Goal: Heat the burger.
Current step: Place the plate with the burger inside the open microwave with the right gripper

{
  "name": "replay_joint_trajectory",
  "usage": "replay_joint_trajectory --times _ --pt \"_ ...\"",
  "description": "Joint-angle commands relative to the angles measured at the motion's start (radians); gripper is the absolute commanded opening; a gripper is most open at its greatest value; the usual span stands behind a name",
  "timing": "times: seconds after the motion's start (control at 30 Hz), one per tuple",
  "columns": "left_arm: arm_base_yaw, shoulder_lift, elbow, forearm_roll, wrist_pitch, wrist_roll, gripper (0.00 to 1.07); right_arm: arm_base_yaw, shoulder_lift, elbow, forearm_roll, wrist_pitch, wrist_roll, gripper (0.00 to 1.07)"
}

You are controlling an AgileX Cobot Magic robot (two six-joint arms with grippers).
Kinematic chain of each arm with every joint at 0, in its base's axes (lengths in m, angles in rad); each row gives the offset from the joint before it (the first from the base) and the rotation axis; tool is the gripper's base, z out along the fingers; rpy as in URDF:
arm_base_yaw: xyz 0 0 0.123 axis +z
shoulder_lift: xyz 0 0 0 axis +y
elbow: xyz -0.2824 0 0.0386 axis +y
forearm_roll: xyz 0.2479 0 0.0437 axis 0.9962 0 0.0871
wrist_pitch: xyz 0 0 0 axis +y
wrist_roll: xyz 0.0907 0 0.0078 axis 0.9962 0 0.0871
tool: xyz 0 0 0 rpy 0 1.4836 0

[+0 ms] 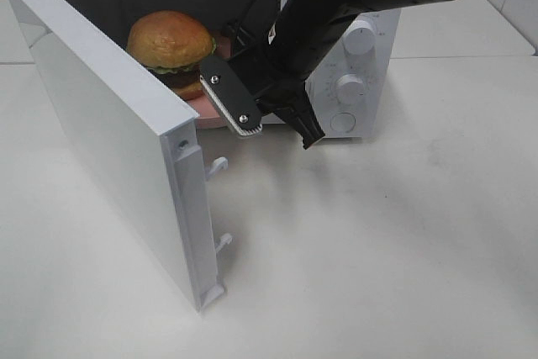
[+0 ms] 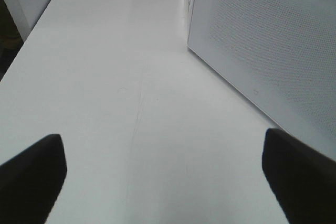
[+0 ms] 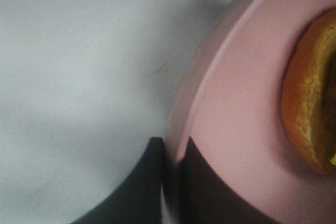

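White table [image 1: 378, 250]; microwave door [image 1: 109, 140] is cutting off the glossy burger [image 1: 168, 39].
Right gripper [image 3: 176, 153] is pinching the pink plate [image 3: 236, 129] by its rim; left gripper [image 2: 163, 140] is gaping, empty.

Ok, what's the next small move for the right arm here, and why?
Probably push the right end effector further in and keep hold: it is shut on the rim of the pink plate, and the burger on it is only at the opening of the microwave, whose door stands open.
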Motion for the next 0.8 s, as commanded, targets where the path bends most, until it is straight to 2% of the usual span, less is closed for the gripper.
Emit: replay_joint_trajectory --times 0.03,0.47,0.6,0.8 --pt "-0.005 -0.02 0.002 -0.006 -0.015 0.001 0.93 -0.009 0.003 -0.039 -0.007 -0.04 0.028 0.0" --pt "-0.005 -0.019 0.002 -0.006 -0.015 0.003 0.93 -0.009 0.127 -0.21 -0.078 -0.014 0.142 0.0" --pt "-0.005 -0.019 0.002 -0.006 -0.015 0.003 0.93 -0.006 0.152 -0.241 -0.077 -0.006 0.149 0.0" --pt "-0.005 -0.019 0.002 -0.006 -0.015 0.003 0.93 0.001 0.218 -0.344 -0.081 0.004 0.168 0.0"
